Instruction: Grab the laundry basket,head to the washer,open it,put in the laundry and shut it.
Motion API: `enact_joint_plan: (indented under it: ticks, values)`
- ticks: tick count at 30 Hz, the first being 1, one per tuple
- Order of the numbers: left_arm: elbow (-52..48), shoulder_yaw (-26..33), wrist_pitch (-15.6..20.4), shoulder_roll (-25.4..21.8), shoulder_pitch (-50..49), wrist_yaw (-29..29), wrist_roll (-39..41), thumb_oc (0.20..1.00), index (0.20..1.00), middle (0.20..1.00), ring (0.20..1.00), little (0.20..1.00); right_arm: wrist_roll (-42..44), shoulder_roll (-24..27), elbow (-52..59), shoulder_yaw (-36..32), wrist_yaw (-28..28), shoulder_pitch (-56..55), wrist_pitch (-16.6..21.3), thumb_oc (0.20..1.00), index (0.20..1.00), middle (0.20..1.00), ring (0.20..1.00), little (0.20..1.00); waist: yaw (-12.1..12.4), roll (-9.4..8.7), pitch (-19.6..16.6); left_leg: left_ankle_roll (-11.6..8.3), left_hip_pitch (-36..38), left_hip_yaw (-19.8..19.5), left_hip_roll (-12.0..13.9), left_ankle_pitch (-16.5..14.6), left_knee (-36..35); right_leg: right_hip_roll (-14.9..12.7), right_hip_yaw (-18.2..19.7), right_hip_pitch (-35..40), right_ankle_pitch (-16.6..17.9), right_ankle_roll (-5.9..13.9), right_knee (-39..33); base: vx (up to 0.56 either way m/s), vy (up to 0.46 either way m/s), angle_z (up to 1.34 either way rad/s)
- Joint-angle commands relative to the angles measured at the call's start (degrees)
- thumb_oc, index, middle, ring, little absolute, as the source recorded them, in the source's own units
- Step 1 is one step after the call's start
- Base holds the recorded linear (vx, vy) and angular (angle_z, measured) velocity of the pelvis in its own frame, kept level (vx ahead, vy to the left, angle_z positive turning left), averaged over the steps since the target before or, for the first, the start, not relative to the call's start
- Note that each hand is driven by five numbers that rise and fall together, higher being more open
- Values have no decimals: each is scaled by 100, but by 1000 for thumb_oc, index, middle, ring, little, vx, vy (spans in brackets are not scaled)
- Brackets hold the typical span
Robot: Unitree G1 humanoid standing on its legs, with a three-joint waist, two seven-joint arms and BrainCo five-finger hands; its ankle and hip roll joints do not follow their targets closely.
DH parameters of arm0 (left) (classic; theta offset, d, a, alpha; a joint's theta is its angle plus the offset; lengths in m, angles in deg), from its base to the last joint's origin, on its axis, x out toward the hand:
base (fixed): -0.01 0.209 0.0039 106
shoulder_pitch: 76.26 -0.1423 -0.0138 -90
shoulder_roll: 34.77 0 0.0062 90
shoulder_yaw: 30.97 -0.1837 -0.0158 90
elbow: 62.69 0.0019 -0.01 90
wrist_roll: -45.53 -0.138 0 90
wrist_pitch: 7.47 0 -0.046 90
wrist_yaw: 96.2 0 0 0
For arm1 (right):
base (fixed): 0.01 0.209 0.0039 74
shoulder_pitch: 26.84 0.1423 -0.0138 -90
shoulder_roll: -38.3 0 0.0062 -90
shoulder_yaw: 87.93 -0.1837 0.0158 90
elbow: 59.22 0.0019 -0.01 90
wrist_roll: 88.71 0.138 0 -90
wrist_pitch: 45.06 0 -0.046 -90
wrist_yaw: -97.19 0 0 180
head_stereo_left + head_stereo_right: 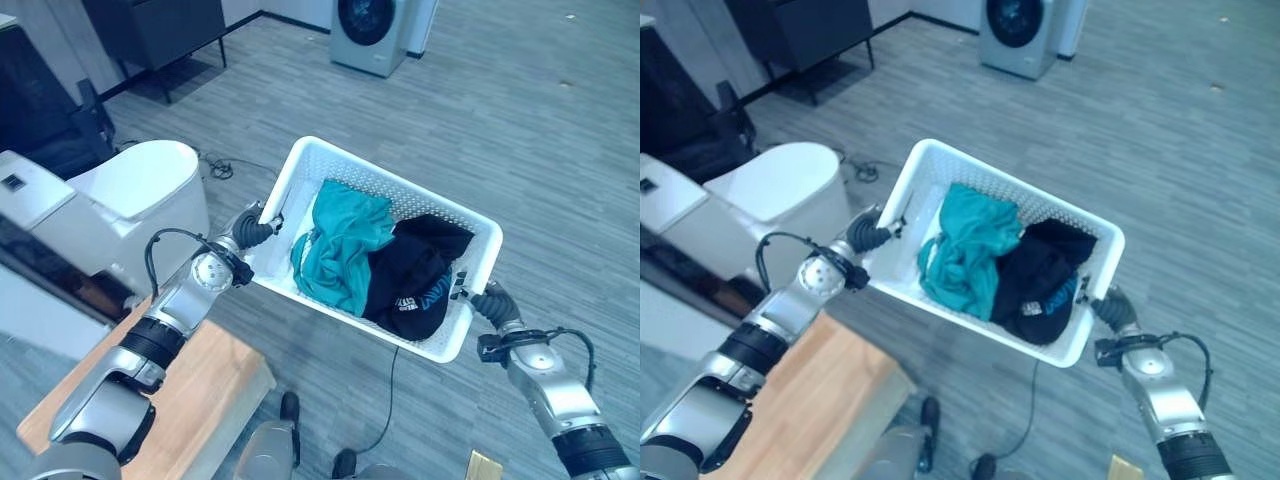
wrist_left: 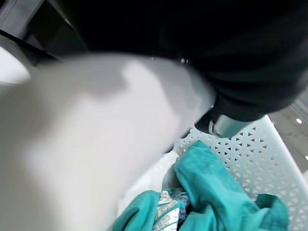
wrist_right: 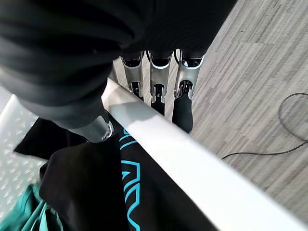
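**Basket held above the floor between both hands**

Nearest, a wooden bench (image 1: 190, 400) is seen at lower left. Beyond it, the white laundry basket (image 1: 300, 165) is gripped at its short ends: left hand (image 1: 255, 232) and right hand (image 3: 159, 82) are curled round the rim. Teal clothing (image 1: 345, 245) and black clothing (image 1: 415, 280) are carried inside. A toilet (image 1: 140, 185) is seen left, the washer (image 1: 370, 30) well beyond.

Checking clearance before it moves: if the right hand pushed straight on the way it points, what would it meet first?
The right hand is already clamped on the white basket's rim. Straight on, it would probably press into the black garment inside.
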Motion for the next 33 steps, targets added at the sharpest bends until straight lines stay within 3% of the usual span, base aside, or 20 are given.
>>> enact_joint_plan:
  ticks: [1, 2, 3, 5, 6, 9, 12, 16, 18, 22, 23, 24, 25, 26, 28, 29, 31, 32, 33]
  values:
    - [-581, -67, 537, 558, 803, 54, 167, 200, 200, 200, 200, 200, -232, -153, 697, 7, -401, 1092, 710, 200, 200, 200, 200, 200, -45, -12, -231, 138, -142, 322, -12, -769, 504, -18, -276, 426, 1672, 801, 1053, 469, 186, 20]
    - [-596, -19, 521, 526, 757, 68, 196, 200, 200, 200, 200, 200, -287, -251, 666, -10, -448, 1097, 663, 200, 200, 200, 200, 200, -132, 155, -223, 242, 167, 328, 18, -862, 379, -162, -398, 99, 1807, 870, 1626, 338, 136, 34]
    - [-601, -11, 519, 525, 751, 68, 197, 200, 200, 200, 200, 200, -290, -249, 668, -7, -449, 1099, 661, 200, 200, 200, 200, 200, -136, 144, -218, 251, 177, 332, -4, -856, 360, -188, -389, 80, 1788, 877, 1672, 329, 132, 31]
    - [-637, 31, 523, 514, 739, 54, 222, 200, 200, 200, 200, 200, -298, -261, 638, -69, -451, 1092, 677, 200, 200, 200, 200, 200, -209, 272, -165, 275, 494, 157, -38, -835, 135, -242, -333, -360, 1570, 724, 1737, 358, 44, 21]
    - [-666, 5, 555, 526, 721, 0, 200, 200, 200, 200, 200, 200, -255, -227, 619, -177, -396, 1056, 714, 200, 200, 200, 200, 200, -356, 359, -116, 192, 723, -120, -54, -851, 63, -122, -48, -684, 1301, 527, 1235, 477, -49, 19]
    - [-525, -79, 586, 641, 793, -34, 158, 200, 200, 200, 200, 200, -155, -114, 599, -328, -314, 986, 780, 200, 200, 200, 200, 200, -581, 414, -149, -2, 895, -462, 46, -1116, 171, -124, 329, -853, 1046, 278, -161, 418, -142, 75]
    - [-309, -161, 583, 855, 827, -16, 171, 200, 200, 200, 200, 200, -143, 43, 615, -416, -270, 992, 766, 200, 200, 200, 200, 200, -728, 425, -217, -122, 1187, -625, 47, -1373, 136, -303, 535, -1029, 1466, 372, -1231, 422, -141, 110]
    - [32, -264, 573, 1053, 935, 58, 104, 200, 200, 200, 200, 200, -196, 178, 532, -465, -229, 1093, 719, 200, 200, 200, 200, 200, -877, 498, -218, -329, 1715, -719, 210, -1591, 126, -530, 297, -1224, 2040, 598, -2068, 484, -161, 70]
    - [146, -311, 563, 1067, 960, 21, 75, 200, 200, 200, 200, 200, -212, 197, 558, -428, -278, 1112, 700, 200, 200, 200, 200, 200, -947, 501, -293, -421, 2018, -702, 285, -1614, 120, -527, 111, -1232, 2207, 661, -2182, 548, -210, 37]
    - [210, -380, 604, 1056, 934, -21, 63, 200, 200, 200, 200, 200, -147, 262, 582, -371, -380, 1058, 679, 200, 200, 200, 200, 200, -1134, 588, -448, -548, 2302, -793, 553, -1440, 340, -201, 354, -1226, 2152, 520, -1769, 449, -197, 15]
    - [170, -379, 610, 1038, 894, -20, 82, 200, 200, 200, 200, 200, -116, 294, 587, -343, -386, 1070, 683, 200, 200, 200, 200, 200, -1179, 654, -506, -664, 2139, -786, 731, -929, 862, 17, 412, -1136, 2042, 370, -1626, 314, -248, -24]
    - [148, -406, 565, 972, 908, -64, 148, 200, 200, 200, 200, 200, -20, 342, 596, -374, -370, 1081, 673, 200, 200, 200, 200, 200, -1179, 623, -463, -702, 1676, -735, 934, -408, 2029, 89, 430, -1031, 1906, 193, -1509, 602, -552, -13]
    - [72, -391, 491, 794, 936, -78, 273, 200, 200, 200, 200, 200, 142, 366, 593, -313, -274, 1174, 716, 200, 200, 200, 200, 200, -1115, 545, -400, -584, 1046, -631, 1300, 170, 3642, 381, 391, -652, 1585, -189, -1522, 483, -566, 2]
    - [4, -400, 473, 706, 948, -75, 324, 200, 200, 200, 200, 200, 200, 363, 587, -319, -227, 1168, 688, 200, 200, 200, 200, 200, -1062, 504, -322, -489, 654, -661, 1421, 196, 4377, 531, 450, -526, 1455, -380, -1512, 569, -568, -6]
    - [15, -435, 441, 711, 1067, -70, 387, 200, 200, 200, 200, 200, 257, 381, 602, -308, -158, 1121, 699, 200, 200, 200, 200, 200, -1038, 422, -261, -441, 342, -519, 1740, 241, 4762, 689, 499, -230, 1185, -525, -1521, 443, -358, -40]
    - [54, -481, 399, 778, 1178, -52, 453, 200, 200, 200, 200, 200, 319, 401, 605, -334, -72, 1063, 694, 200, 200, 200, 200, 200, -984, 373, -173, -448, 0, -449, 1846, 62, 4778, 726, 477, -8, 1062, -574, -1563, 292, -214, -18]
    - [85, -516, 381, 825, 1249, -51, 495, 200, 200, 200, 200, 200, 327, 410, 631, -375, -66, 1018, 663, 200, 200, 200, 200, 200, -960, 354, -139, -460, -229, -415, 1799, -49, 4650, 733, 472, 106, 1017, -570, -1581, 272, -77, 10]
    - [184, -550, 406, 937, 1337, -60, 475, 200, 200, 200, 200, 200, 310, 407, 719, -422, -73, 921, 677, 200, 200, 200, 200, 200, -902, 256, -112, -441, -737, -219, 1541, -187, 3875, 675, 391, 294, 969, -553, -1643, 291, -43, 12]
    - [188, -556, 408, 945, 1338, -59, 474, 200, 200, 200, 200, 200, 310, 408, 727, -431, -74, 908, 674, 200, 200, 200, 200, 200, -901, 237, -119, -435, -717, -206, 1515, -178, 3841, 650, 389, 298, 961, -546, -1643, 335, -20, 21]
